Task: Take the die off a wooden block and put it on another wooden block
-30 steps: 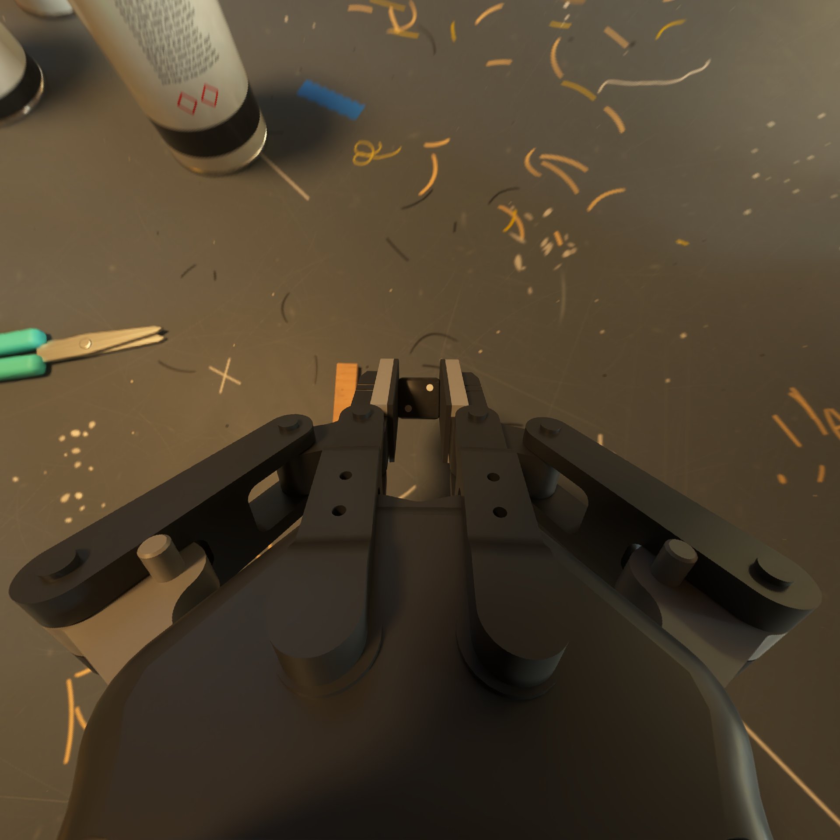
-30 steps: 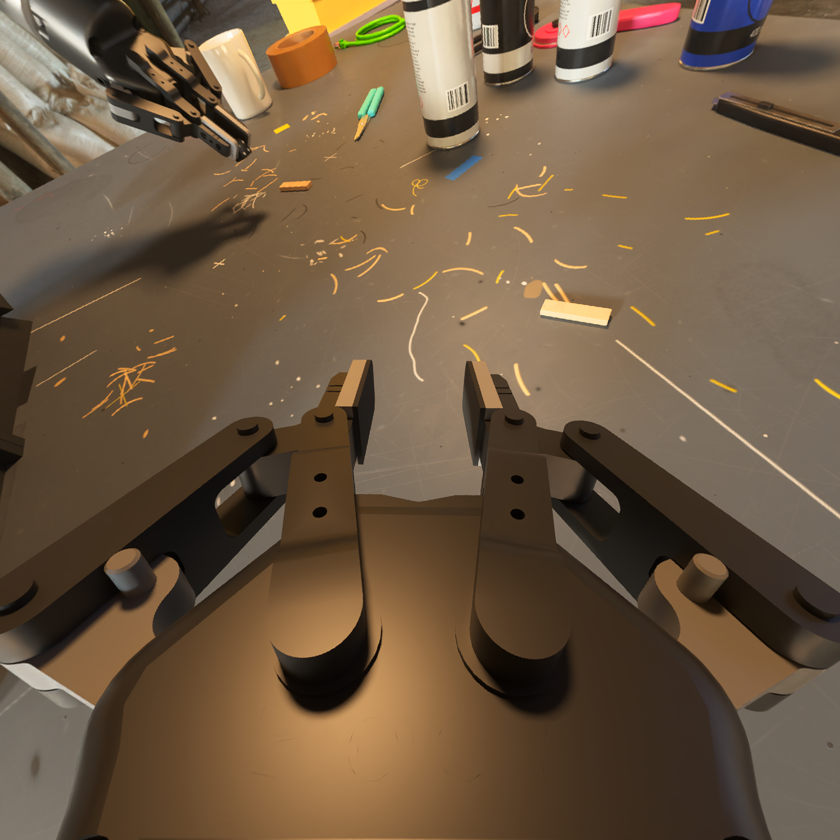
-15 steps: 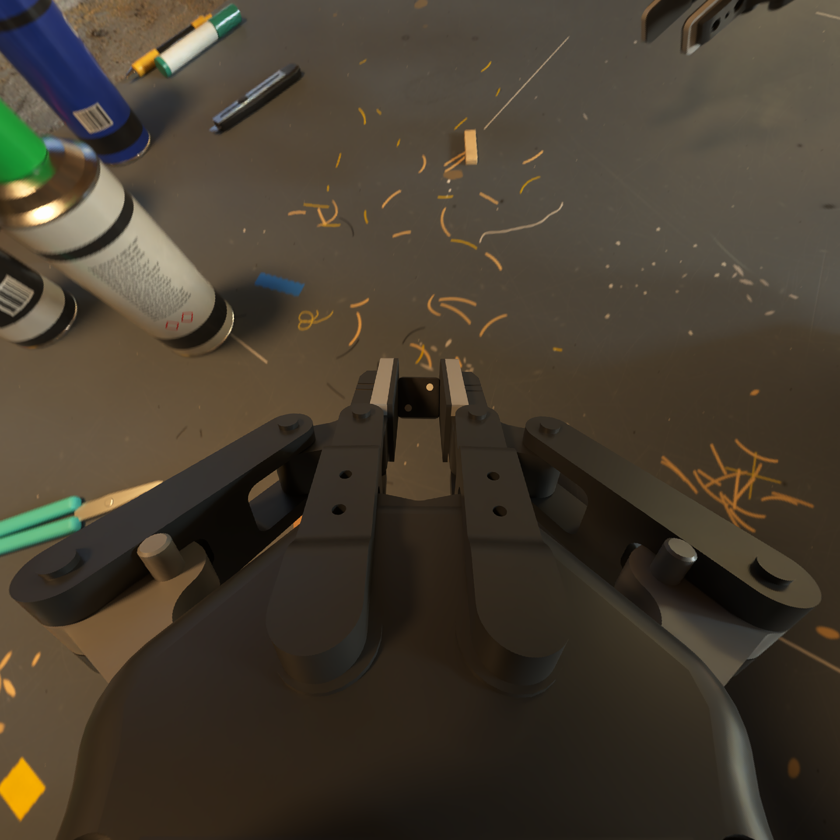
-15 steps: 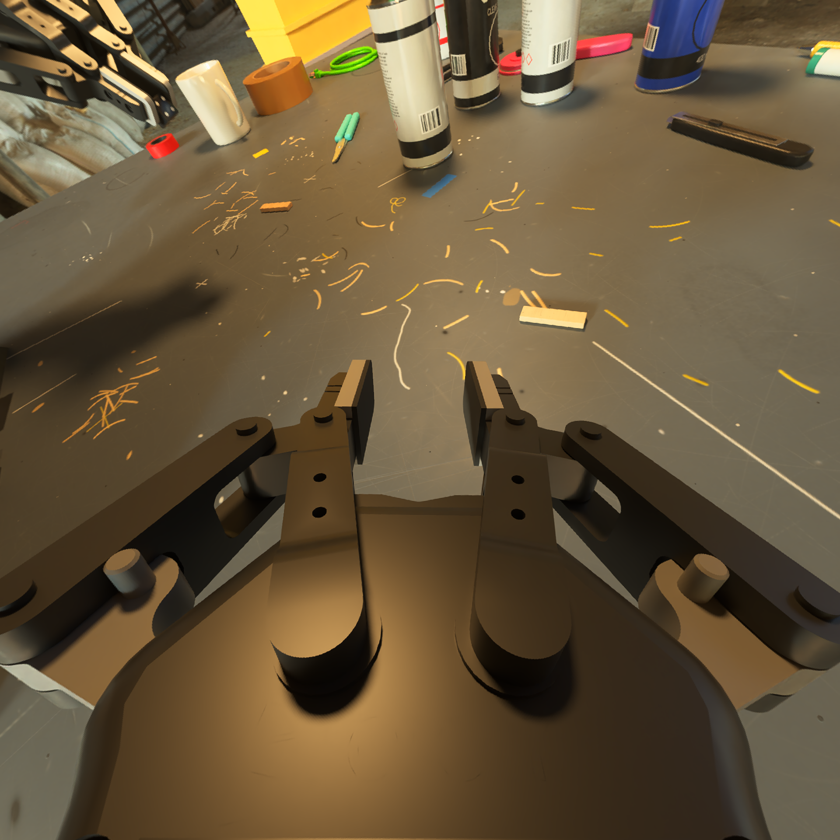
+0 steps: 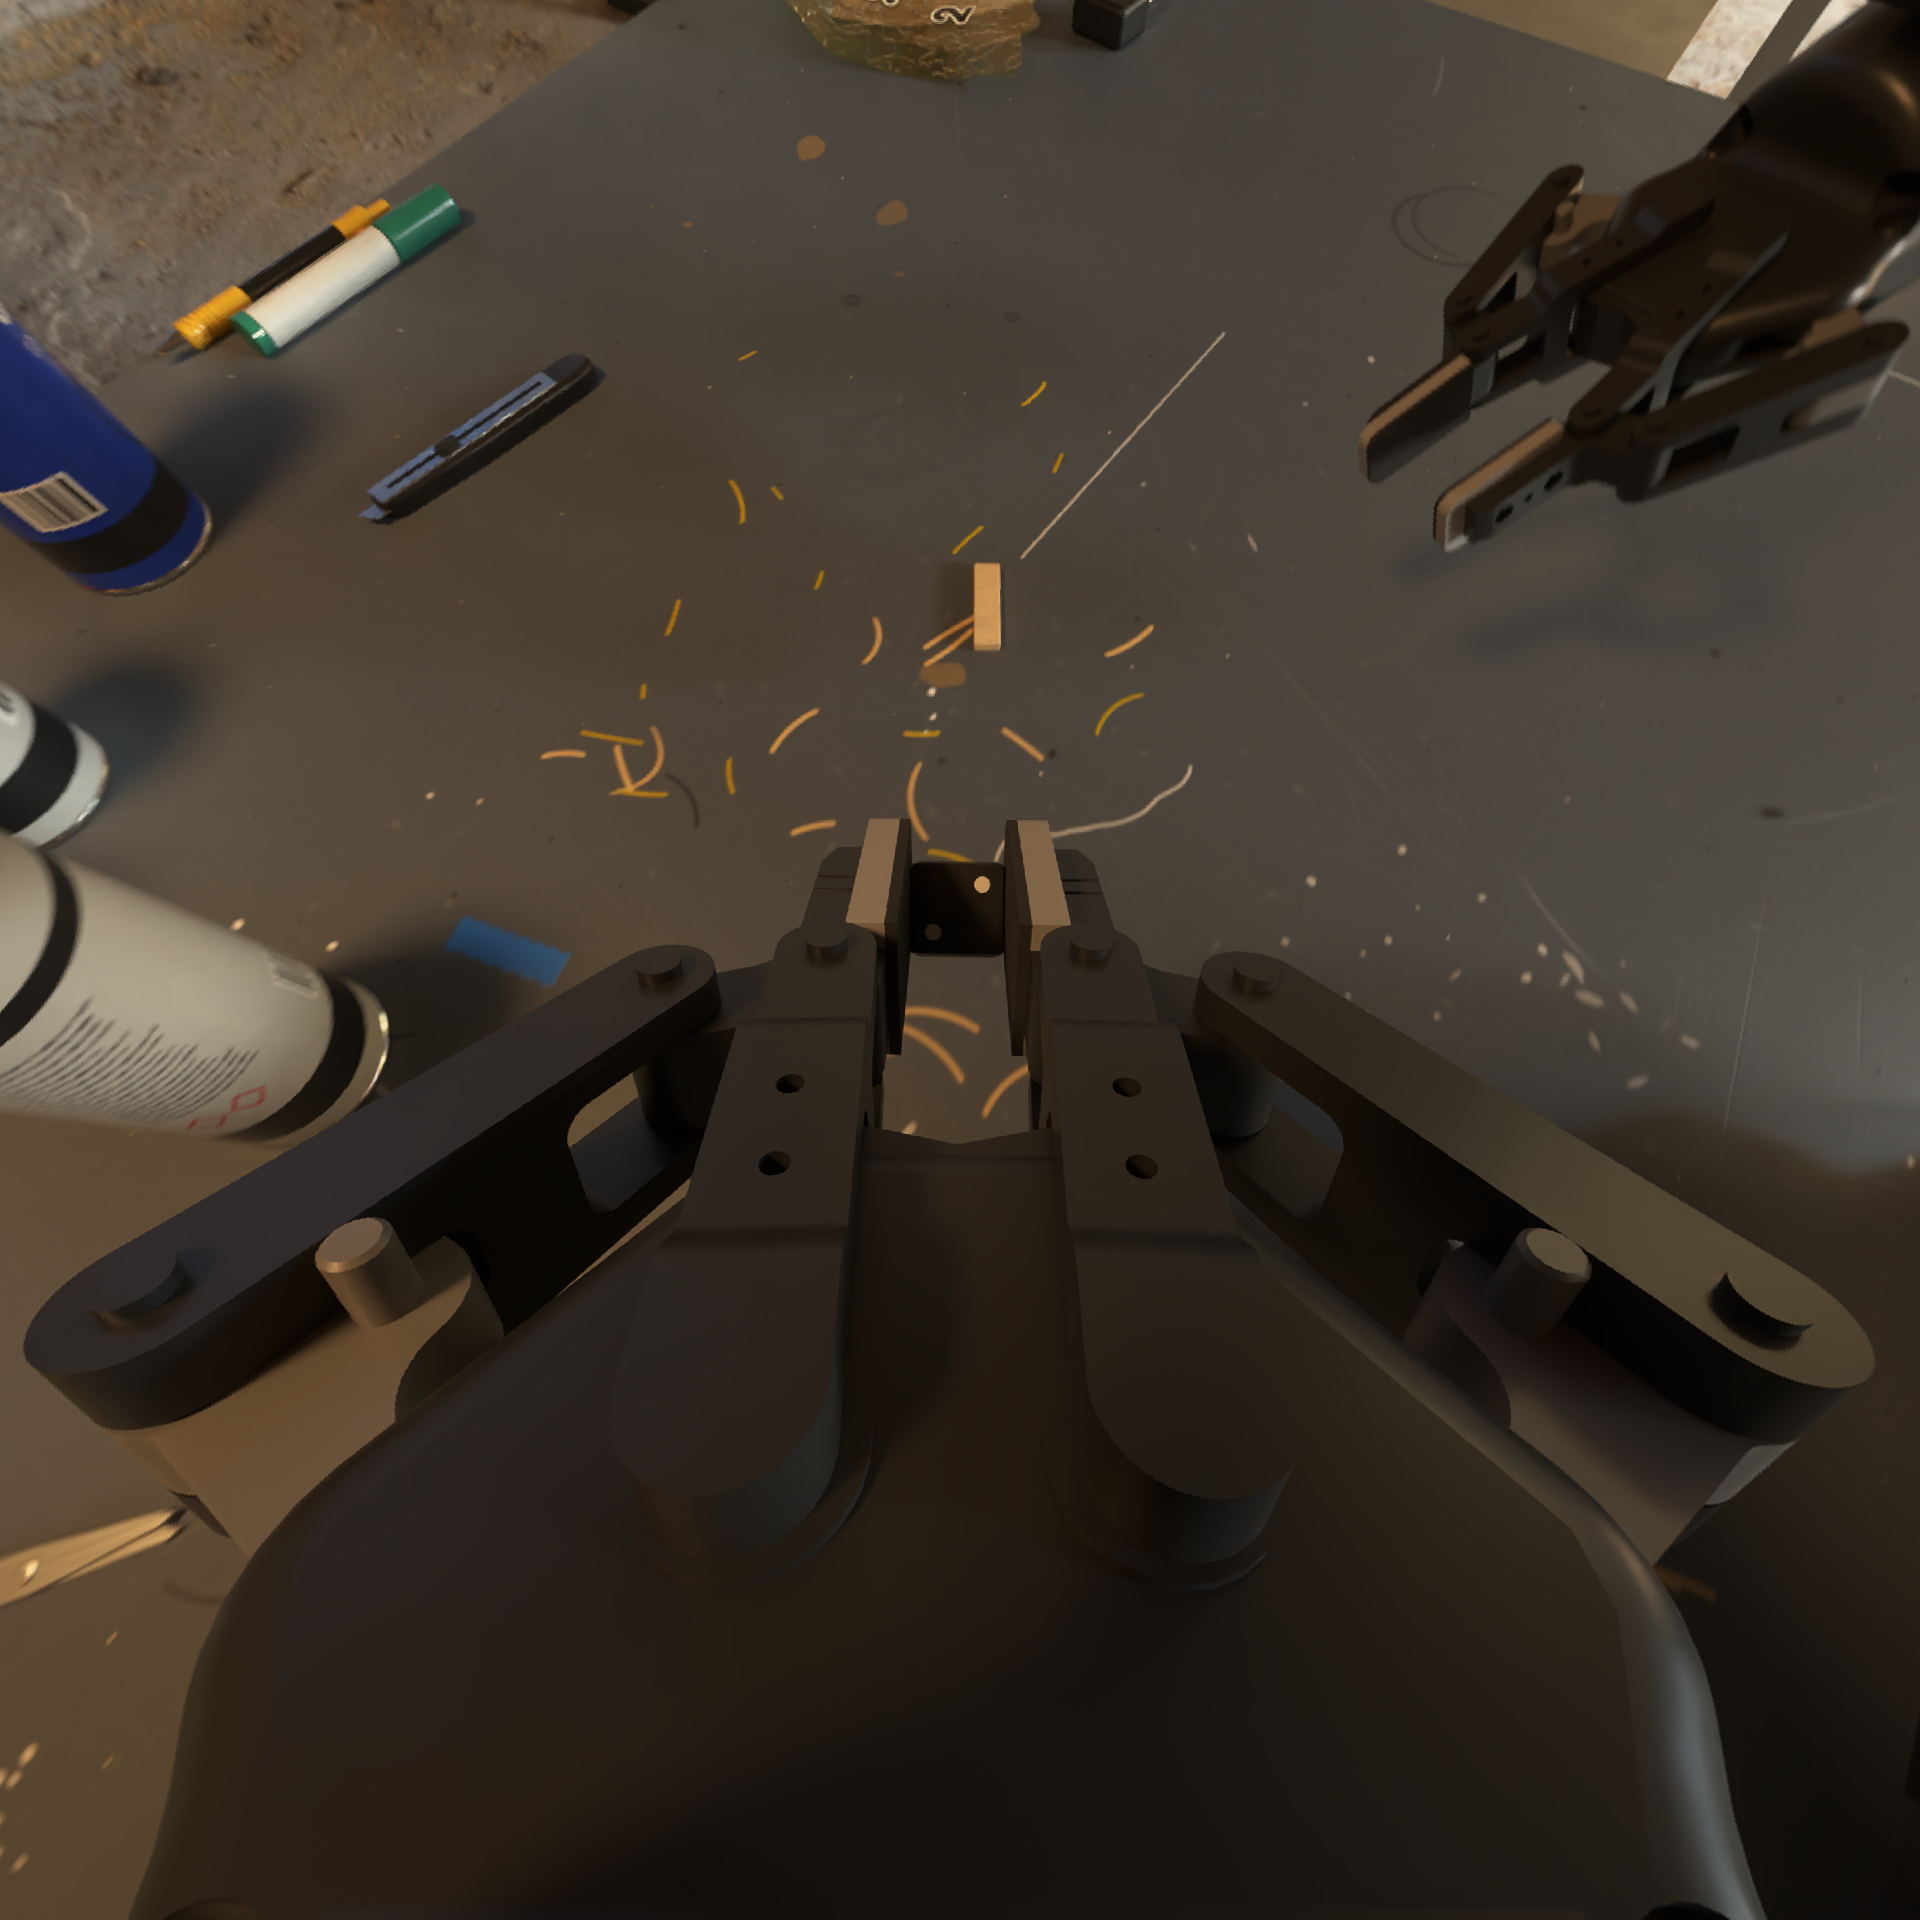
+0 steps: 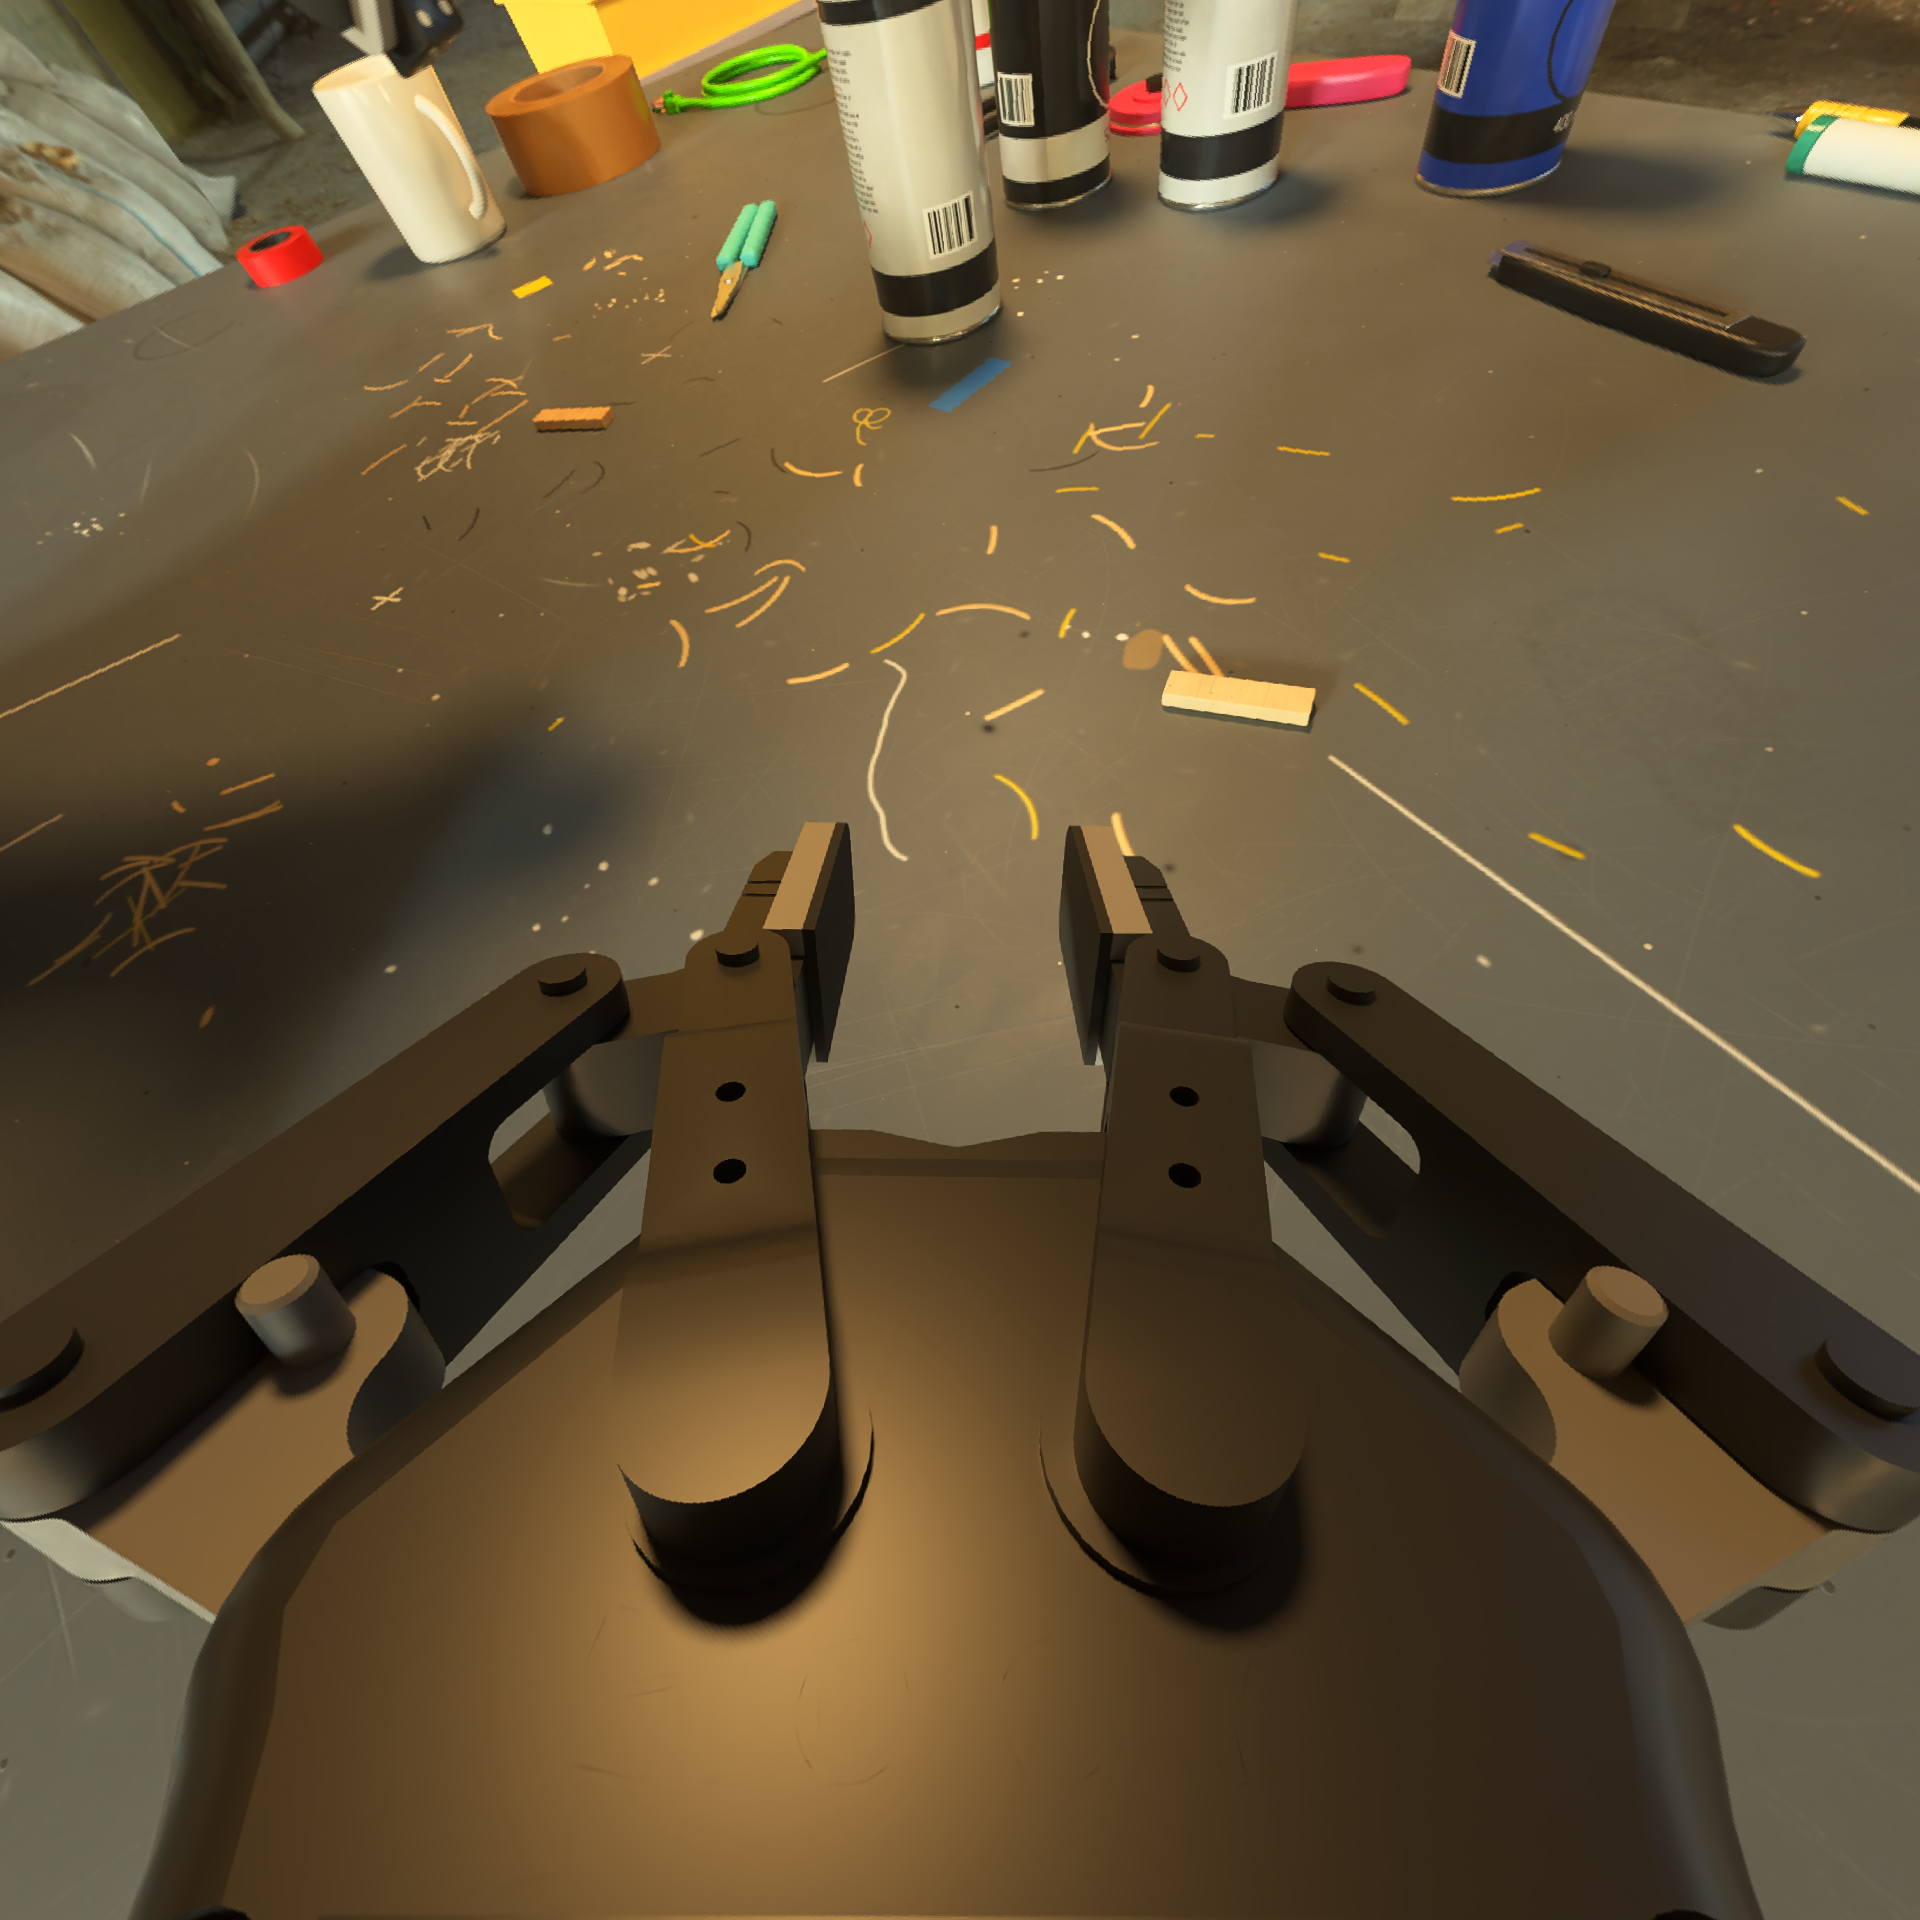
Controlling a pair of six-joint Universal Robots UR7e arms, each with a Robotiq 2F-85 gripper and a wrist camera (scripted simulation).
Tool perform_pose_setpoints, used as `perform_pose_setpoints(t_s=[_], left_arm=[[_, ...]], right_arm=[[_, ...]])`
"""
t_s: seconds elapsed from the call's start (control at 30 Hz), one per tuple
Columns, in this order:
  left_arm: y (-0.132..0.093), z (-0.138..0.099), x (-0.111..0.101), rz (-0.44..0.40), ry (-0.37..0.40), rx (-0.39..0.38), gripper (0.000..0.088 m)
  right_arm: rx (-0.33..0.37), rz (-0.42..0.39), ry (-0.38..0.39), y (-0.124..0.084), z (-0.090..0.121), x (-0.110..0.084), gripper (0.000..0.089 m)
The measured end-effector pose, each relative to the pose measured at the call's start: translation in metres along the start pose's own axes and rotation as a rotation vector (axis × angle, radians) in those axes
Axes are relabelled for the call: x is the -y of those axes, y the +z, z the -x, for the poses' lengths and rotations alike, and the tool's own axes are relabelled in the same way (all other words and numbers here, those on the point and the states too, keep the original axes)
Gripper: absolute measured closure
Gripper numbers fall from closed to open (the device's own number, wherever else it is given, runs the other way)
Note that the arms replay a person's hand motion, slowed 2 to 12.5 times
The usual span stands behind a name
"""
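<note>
Gripping black die [image 5: 956, 907] between fingertips, left gripper [image 5: 958, 883] aloft over table [image 5: 1351, 831]; pale wooden block [image 5: 987, 606] ahead, well apart. Right gripper [image 6: 956, 935] spread, empty; orange wooden block [image 6: 572, 419] far left.

Black die [image 5: 957, 910] between left jaws

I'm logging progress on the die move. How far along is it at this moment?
Done: the small black die is off its block, pinched in the left gripper above the table. In hand: it is aimed toward the pale flat wooden block ahead. Left: setting it down there. The right gripper is open and empty.
</note>
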State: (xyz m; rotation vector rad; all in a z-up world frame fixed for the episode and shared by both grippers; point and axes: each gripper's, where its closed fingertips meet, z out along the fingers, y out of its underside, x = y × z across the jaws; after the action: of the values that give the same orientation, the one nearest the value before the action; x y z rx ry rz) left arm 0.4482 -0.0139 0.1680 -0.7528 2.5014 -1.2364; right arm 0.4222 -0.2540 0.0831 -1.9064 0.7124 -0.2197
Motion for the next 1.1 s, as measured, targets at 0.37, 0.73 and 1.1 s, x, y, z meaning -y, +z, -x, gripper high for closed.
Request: perform_pose_setpoints(t_s=[0.37, 0.73, 1.1], left_arm=[[0.093, -0.024, 0.031, 0.135, -0.024, -0.044, 0.0723], [0.173, -0.016, 0.032, 0.307, 0.053, 0.052, 0.0723], [0.230, -0.014, 0.029, 0.391, 0.015, 0.034, 0.0723]], right_arm=[[-0.009, 0.011, -0.004, 0.001, -0.002, -0.004, 0.0531], [0.006, -0.003, 0.015, 0.000, -0.001, -0.005, 0.0543], [-0.006, 0.019, 0.006, 0.001, -0.005, -0.011, 0.0545]])
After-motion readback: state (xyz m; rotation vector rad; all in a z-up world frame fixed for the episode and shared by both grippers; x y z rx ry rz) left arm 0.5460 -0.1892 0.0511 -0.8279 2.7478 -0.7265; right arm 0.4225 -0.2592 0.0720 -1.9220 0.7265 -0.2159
